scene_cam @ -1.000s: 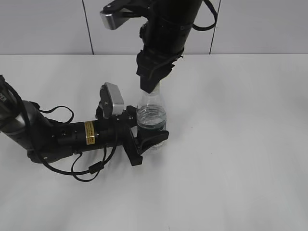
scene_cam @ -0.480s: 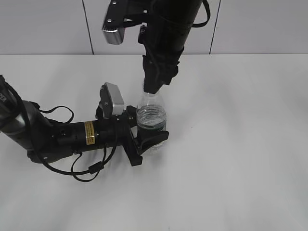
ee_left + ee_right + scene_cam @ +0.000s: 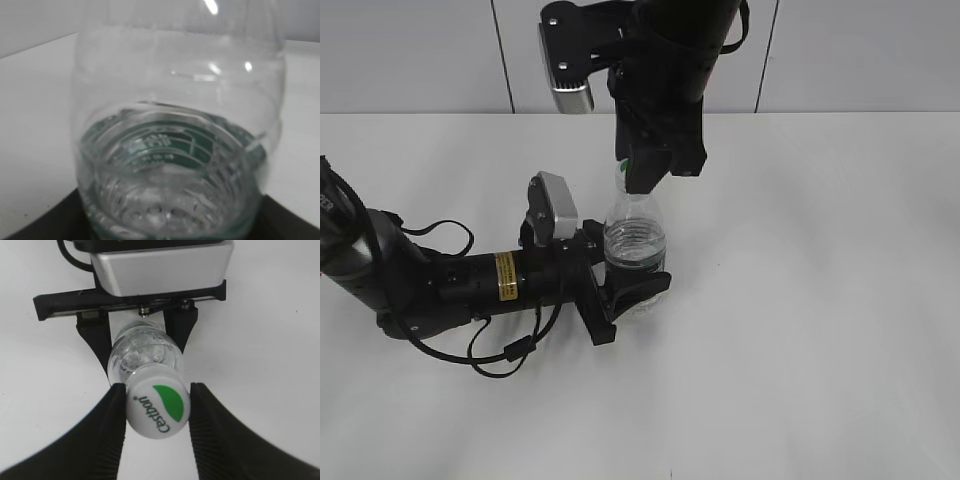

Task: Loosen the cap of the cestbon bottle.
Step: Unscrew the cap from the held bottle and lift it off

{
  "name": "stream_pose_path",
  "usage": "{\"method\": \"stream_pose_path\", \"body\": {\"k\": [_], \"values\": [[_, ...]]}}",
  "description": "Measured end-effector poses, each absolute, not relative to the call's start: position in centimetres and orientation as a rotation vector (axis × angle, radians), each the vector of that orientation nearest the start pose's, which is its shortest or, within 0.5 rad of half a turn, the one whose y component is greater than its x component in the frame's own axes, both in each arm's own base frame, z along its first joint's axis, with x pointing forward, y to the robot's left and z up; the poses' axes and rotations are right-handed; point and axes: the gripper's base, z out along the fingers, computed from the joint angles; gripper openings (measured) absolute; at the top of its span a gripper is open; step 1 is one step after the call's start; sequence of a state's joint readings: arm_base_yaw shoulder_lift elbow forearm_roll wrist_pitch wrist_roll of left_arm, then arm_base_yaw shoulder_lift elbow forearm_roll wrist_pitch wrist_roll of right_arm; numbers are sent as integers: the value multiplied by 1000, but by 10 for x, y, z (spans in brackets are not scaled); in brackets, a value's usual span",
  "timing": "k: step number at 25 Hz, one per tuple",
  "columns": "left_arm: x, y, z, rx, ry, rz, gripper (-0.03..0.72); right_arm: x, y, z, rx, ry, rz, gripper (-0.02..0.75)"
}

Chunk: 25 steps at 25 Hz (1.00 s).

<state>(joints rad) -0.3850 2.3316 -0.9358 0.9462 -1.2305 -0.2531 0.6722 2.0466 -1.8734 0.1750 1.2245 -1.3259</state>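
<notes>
**A:** On the white table, where's everything — biggest first?

**B:** Left gripper lies low, clamped round the cestbon bottle, which stands upright between its jaws. Right gripper hangs straight above.

**A:** And the cap?

**B:** Squeezed between the right gripper's fingers — both pads touching its sides, leaf mark facing up.

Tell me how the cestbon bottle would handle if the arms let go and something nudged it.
The cestbon bottle looks clear through, with water in its lower part, so probably bottom-heavy and less easily tipped. Its round body would likely roll. The thin plastic may dent under the left gripper.
</notes>
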Motion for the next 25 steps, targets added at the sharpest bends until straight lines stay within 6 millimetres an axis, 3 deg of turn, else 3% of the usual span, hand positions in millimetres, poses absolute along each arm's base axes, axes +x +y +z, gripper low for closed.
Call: {"method": "stream_pose_path", "body": {"k": [11,25], "values": [[313,-202,48,1069,1510,-943,410,334,284,271,-2543,1245,46,292],[313,-202,48,1070,1511,-942,410,334,284,271,-2477,1372,67,309]]}}
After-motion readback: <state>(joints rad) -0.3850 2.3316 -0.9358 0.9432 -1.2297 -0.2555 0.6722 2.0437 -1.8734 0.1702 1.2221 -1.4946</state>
